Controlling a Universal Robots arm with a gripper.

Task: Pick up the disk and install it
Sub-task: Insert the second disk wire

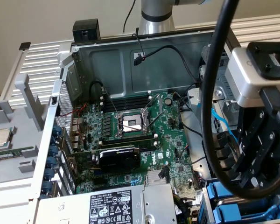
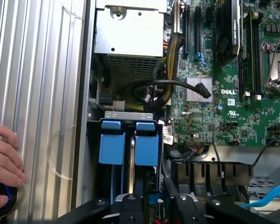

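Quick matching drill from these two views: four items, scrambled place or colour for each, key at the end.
Items:
1. power-supply box
2. CPU socket
3. drive carriers
4. loose chip

Descriptions:
A. blue, side by side in the bay
B. lying outside the case, at the exterior view's left
C. open, mid-motherboard
D. grey with a black-and-white label, at the case's near edge

Pairs: 1-D, 2-C, 3-A, 4-B

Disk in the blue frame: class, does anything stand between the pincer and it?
Nothing visible does. The pincer hangs right at the disk in its blue frame, standing in the drive bay. The black cables lie beyond the bay, towards the green board, not across it. A hand rests outside the case.
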